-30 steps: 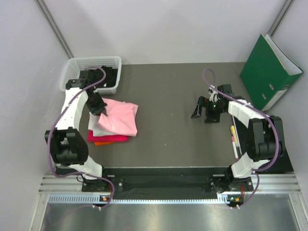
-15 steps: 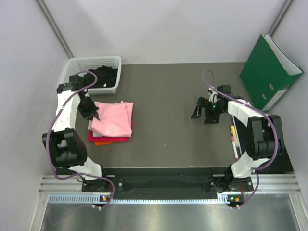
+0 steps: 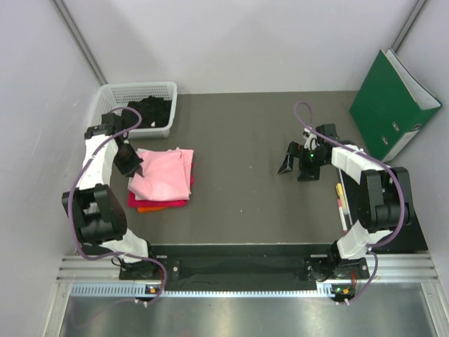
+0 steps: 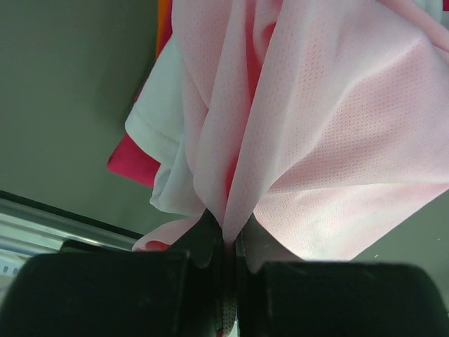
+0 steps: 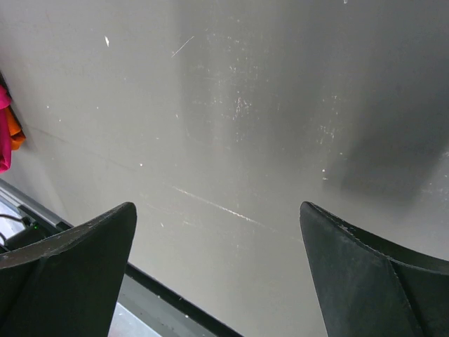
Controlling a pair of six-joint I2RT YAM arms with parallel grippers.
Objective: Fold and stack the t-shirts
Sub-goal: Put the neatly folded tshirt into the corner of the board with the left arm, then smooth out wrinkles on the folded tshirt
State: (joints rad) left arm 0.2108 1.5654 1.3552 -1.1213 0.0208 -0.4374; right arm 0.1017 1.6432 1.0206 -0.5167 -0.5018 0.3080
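A light pink t-shirt (image 3: 165, 174) lies on top of a stack at the table's left, with white (image 3: 137, 187), magenta-red (image 3: 156, 202) and orange (image 3: 153, 208) shirts under it. My left gripper (image 3: 132, 166) is at the stack's left edge, shut on a bunched fold of the pink t-shirt (image 4: 295, 119). The wrist view shows the white shirt (image 4: 160, 119) and the magenta-red one (image 4: 130, 163) beneath. A black shirt (image 3: 153, 112) fills the basket. My right gripper (image 3: 297, 163) hovers open over bare table at the right, nothing between its fingertips (image 5: 77, 253).
A white mesh basket (image 3: 119, 94) stands at the back left. A green binder (image 3: 393, 102) leans at the back right. Small pink and yellow markers (image 3: 341, 202) lie beside the right arm.
My left gripper has pulled the pink t-shirt slightly leftward, still spread over the stack. The right arm has not moved.
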